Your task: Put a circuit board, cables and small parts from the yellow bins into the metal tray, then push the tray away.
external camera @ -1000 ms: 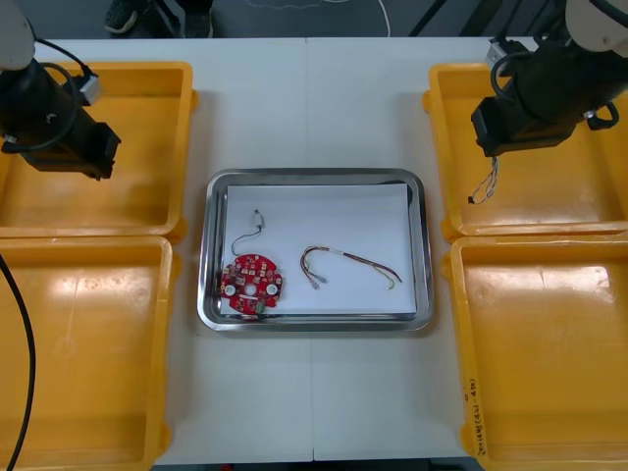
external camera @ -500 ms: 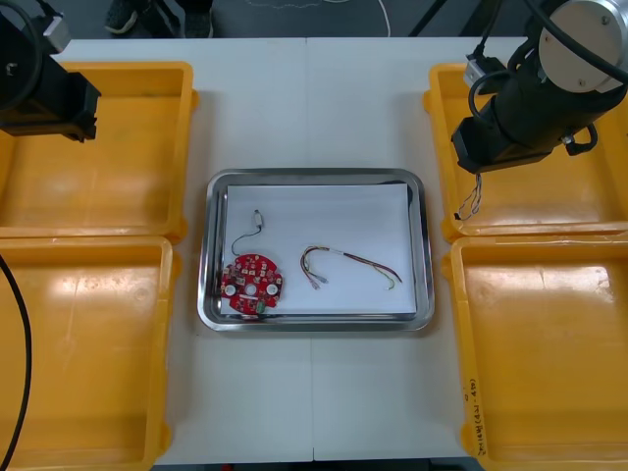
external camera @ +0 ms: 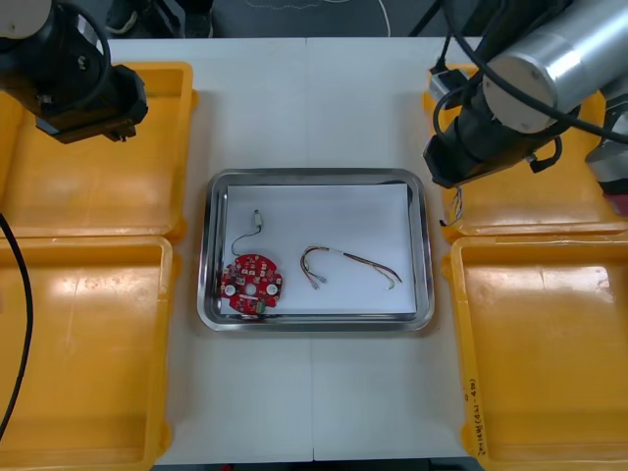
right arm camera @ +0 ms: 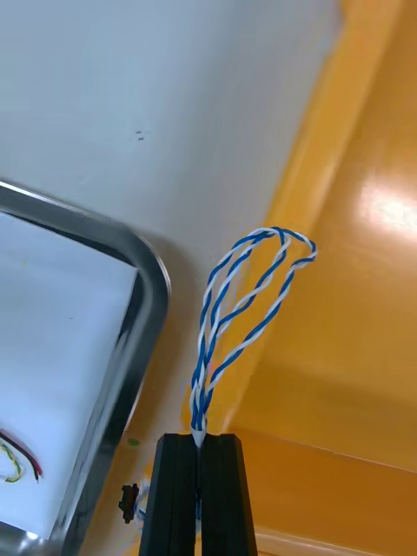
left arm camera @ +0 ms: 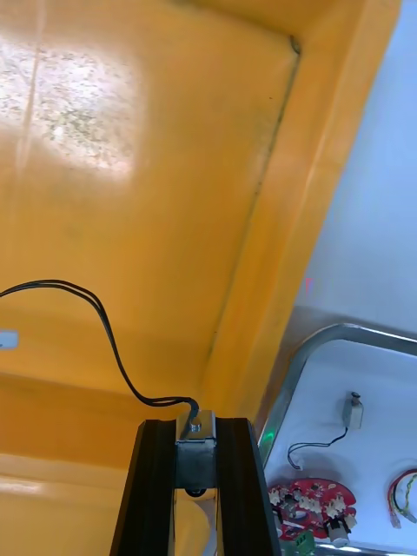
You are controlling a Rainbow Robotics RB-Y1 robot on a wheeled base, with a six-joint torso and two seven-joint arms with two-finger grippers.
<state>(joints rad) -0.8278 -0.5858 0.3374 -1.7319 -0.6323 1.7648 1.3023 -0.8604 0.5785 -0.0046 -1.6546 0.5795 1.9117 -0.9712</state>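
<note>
My right gripper (right arm camera: 201, 441) is shut on a twisted blue and white cable (right arm camera: 250, 300), whose loop hangs past the fingertips. It hovers over the inner rim of the far right yellow bin (external camera: 535, 211), just beside the metal tray's (external camera: 314, 178) right edge (right arm camera: 146, 304). Over the far left yellow bin (left arm camera: 130, 174), my left gripper (left arm camera: 197, 450) is shut on the metal end of a black cable (left arm camera: 91, 314). Inside the tray lie a round red circuit board (external camera: 251, 285), a black cable (external camera: 247, 232) and a red and yellow cable (external camera: 349, 263).
The near left bin (external camera: 83, 353) and near right bin (external camera: 545, 353) flank the tray. Bare table (external camera: 309, 108) lies beyond the tray's far rim. My left arm (external camera: 83, 83) hangs above its bin's floor and my right arm (external camera: 491, 132) above its bin's inner wall.
The right arm has carried the blue and white cable leftward, from inside the far right bin to its inner rim by the tray. The left arm has shifted right and farther back.
</note>
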